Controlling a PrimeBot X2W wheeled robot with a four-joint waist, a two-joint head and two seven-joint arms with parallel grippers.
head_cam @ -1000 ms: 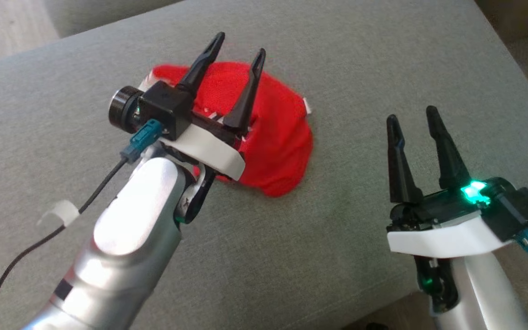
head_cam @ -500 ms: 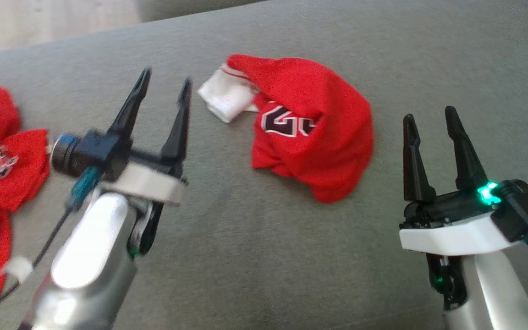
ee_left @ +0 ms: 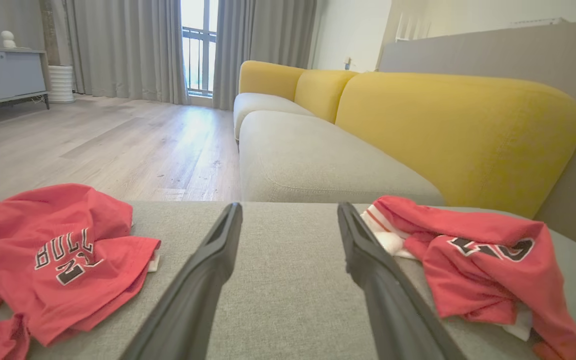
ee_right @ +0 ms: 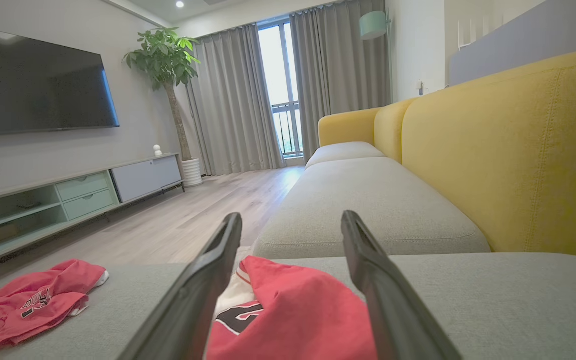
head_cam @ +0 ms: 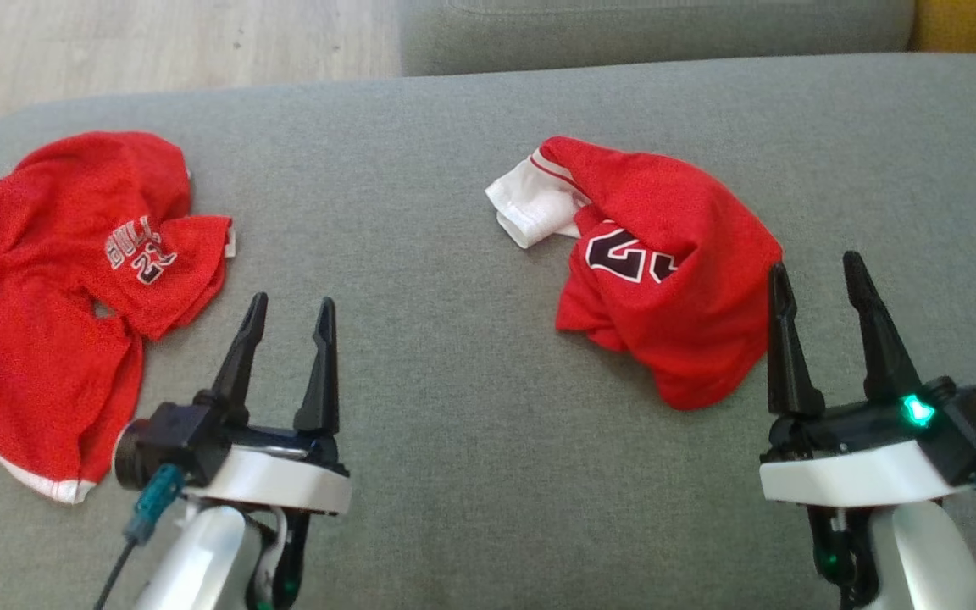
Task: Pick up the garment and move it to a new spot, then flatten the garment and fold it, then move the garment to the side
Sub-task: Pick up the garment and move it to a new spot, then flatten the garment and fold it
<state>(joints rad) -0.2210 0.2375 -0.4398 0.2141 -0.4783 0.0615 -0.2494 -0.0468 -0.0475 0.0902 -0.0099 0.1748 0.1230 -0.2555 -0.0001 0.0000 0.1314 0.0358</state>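
Note:
A bunched red garment (head_cam: 666,271) with a dark number and a white trim piece lies on the grey cushion (head_cam: 454,440) at centre right; it shows too in the left wrist view (ee_left: 483,265) and the right wrist view (ee_right: 293,310). A second red jersey (head_cam: 73,280) lies crumpled at the far left (ee_left: 58,255) (ee_right: 33,300). My left gripper (head_cam: 289,309) hovers open and empty at the lower left, between the two garments (ee_left: 288,210). Just near of the bunched garment's right edge, my right gripper (head_cam: 818,271) stands open with nothing held (ee_right: 290,217).
A further grey seat cushion (ee_left: 308,160) continues beyond the cushion's far edge, with a yellow backrest (ee_left: 458,125) along the right. Wooden floor (head_cam: 158,42) lies past the left and far edges. A TV cabinet (ee_right: 68,195) stands across the room.
The head camera has swung, bringing the left jersey into view. My left arm has drawn back from over the bunched garment to the lower left. The right arm has hardly moved.

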